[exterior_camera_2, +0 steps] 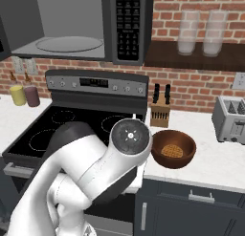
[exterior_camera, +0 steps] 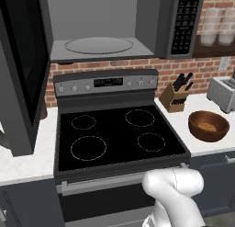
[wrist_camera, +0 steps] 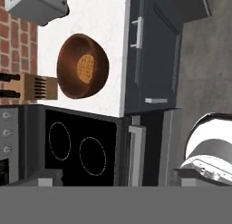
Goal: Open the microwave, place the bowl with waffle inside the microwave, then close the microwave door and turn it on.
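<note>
The microwave (exterior_camera: 119, 26) is standing open above the stove (exterior_camera: 114, 129), its door (exterior_camera: 23, 70) swung out to the left, while the bowl (exterior_camera: 209, 125) holding the waffle (exterior_camera_2: 173, 150) is sitting near the tabletop's (exterior_camera: 202, 106) front edge, right of the stove. The fingers are not showing clearly, so their spread cannot be told. A tilted grasp on the rim could be tipping the waffle out, and lifting might be clipping the microwave's lower edge.

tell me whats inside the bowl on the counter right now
A single waffle lies in the bottom of the bowl. The wood directly beneath the waffle is covered, so nothing under it can be seen.
</note>
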Controlling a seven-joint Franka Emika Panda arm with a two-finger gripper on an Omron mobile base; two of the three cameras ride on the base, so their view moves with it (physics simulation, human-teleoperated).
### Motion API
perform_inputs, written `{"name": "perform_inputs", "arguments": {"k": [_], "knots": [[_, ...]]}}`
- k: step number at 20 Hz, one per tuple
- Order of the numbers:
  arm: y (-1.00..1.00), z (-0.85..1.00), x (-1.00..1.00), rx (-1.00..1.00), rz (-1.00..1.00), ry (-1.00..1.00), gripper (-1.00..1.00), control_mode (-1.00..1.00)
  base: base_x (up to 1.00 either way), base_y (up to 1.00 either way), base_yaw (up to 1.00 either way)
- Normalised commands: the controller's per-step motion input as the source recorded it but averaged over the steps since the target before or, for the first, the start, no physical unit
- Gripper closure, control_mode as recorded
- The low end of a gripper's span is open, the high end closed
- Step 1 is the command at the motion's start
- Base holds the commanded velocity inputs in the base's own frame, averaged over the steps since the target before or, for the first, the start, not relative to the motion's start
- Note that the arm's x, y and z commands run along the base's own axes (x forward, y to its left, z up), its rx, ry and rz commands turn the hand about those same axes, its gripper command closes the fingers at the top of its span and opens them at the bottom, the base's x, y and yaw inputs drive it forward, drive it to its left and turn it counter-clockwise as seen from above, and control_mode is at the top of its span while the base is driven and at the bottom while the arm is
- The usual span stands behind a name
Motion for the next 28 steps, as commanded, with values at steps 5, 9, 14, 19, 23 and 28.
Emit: {"name": "perform_inputs", "arguments": {"k": [5,9,14,19,23,28], "knots": [[-0.50,-0.30,0.17,0.05,-0.20,0.02,-1.00,-1.00,0.00,0.00,0.00],[-0.27,-0.32,0.41,0.00,-0.14,0.07,-1.00,-1.00,0.00,0.00,0.00],[-0.02,-0.35,0.47,0.00,-0.01,0.10,-1.00,-1.00,0.00,0.00,0.00],[-0.10,-0.30,0.29,0.00,0.13,0.04,-1.00,-1.00,0.00,0.00,0.00],[-0.12,-0.21,0.27,0.00,0.22,0.01,-1.00,-1.00,0.00,0.00,0.00],[-0.03,-0.16,0.38,0.00,0.16,0.04,-1.00,-1.00,0.00,0.00,0.00]]}}
